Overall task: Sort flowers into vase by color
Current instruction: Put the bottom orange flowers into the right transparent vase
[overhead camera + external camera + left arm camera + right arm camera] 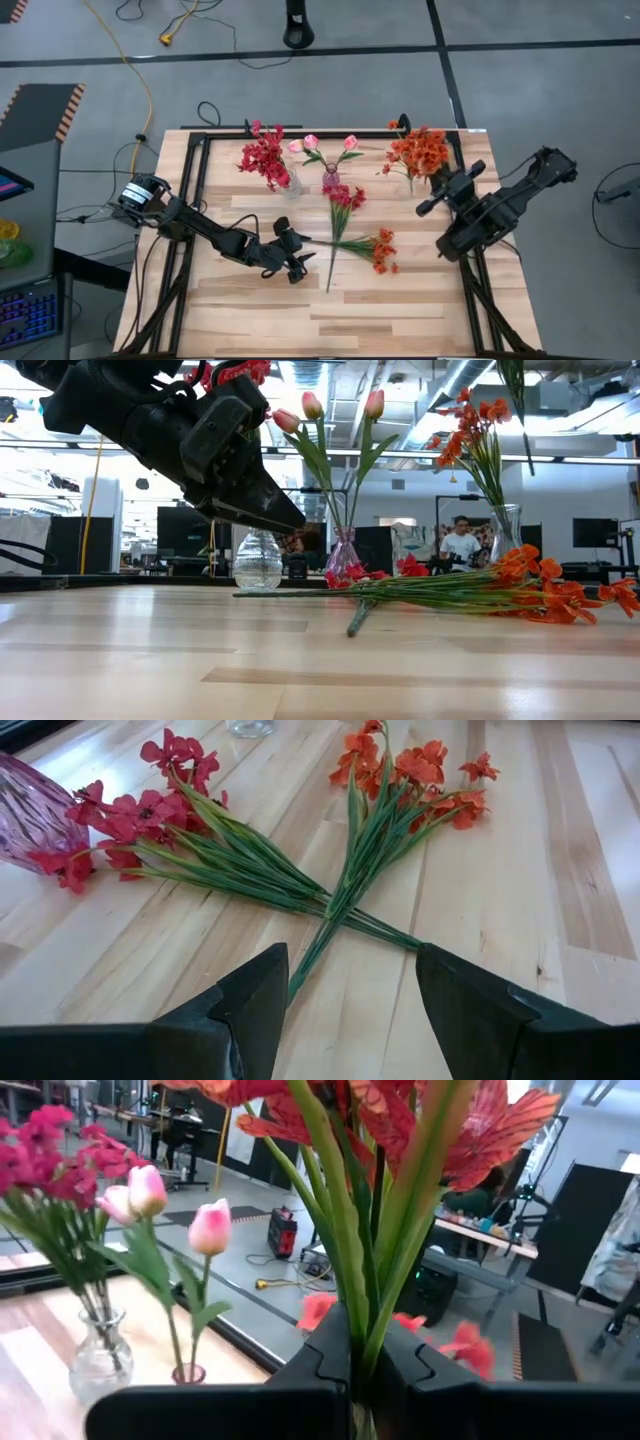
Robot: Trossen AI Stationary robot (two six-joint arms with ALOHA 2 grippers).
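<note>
Two sprigs lie crossed on the table: a red one (343,198) (150,815) and an orange one (381,250) (400,770). My left gripper (297,258) (345,995) hovers open above the table, at the stem ends, touching neither. My right gripper (432,192) (352,1370) is shut on another orange sprig (360,1200) beside the clear vase of orange flowers (420,152) (505,530). A clear vase (292,182) holds red flowers (264,158). A pink vase (330,178) holds pink tulips (210,1225). My right gripper pinches the orange sprig's green stems (350,1315) between its two fingers (300,1380), which come at them level and lie across them. The sprig stands upright in the hold with its blossoms (480,1140) above the fingers. What is below the fingers is hidden.
A black frame rail (195,200) runs around the light wooden table (400,320). The three vases stand in a row near the far edge. Beyond the table the low view shows a room with a person (460,542). Bare wood (330,325) fills the near half.
</note>
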